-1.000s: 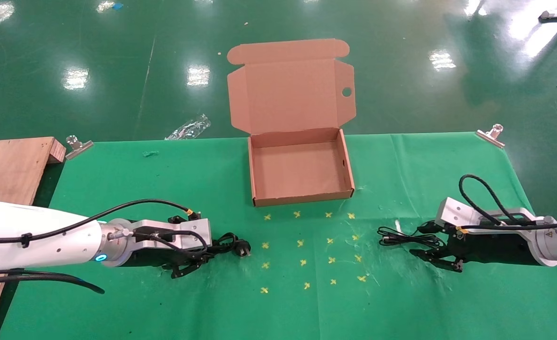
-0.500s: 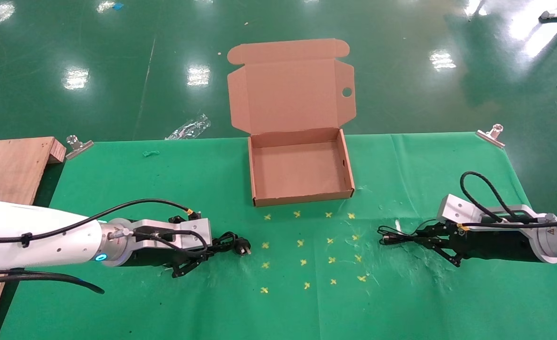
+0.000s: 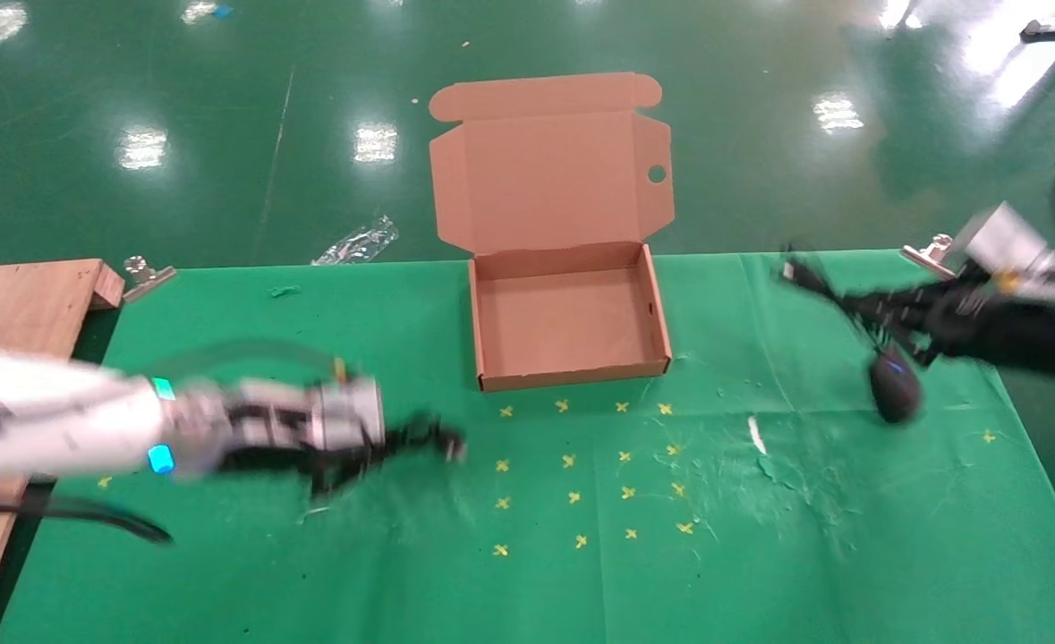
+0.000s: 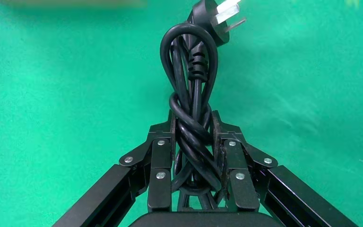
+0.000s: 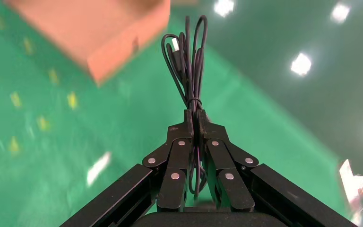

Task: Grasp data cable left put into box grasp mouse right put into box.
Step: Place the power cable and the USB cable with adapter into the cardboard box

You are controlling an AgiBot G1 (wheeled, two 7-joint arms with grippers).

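Note:
The power cable [image 4: 191, 94], a thick black coil with a metal plug, is clamped between my left gripper's [image 4: 192, 120] shut jaws. In the head view that gripper [image 3: 375, 452] holds the cable [image 3: 429, 440] just above the cloth at front left. My right gripper [image 5: 196, 116] is shut on the mouse's thin bundled cord [image 5: 189, 56]. In the head view it [image 3: 885, 313] is raised at the table's right, and the black mouse [image 3: 894, 389] with its blue mark hangs below it. The open brown box [image 3: 572, 371] stands at the back centre, its lid [image 3: 545, 179] upright.
A wooden board [image 3: 17, 313] lies at the far left. Metal clips [image 3: 147, 273] [image 3: 930, 252] hold the green cloth at the back corners. Yellow crosses [image 3: 572, 465] mark the cloth in front of the box. A white scrap [image 3: 755, 434] lies right of centre.
My right gripper has risen and swung back and to the right with the cord, lifting the mouse off the cloth. My left gripper has lifted slightly with the cable.

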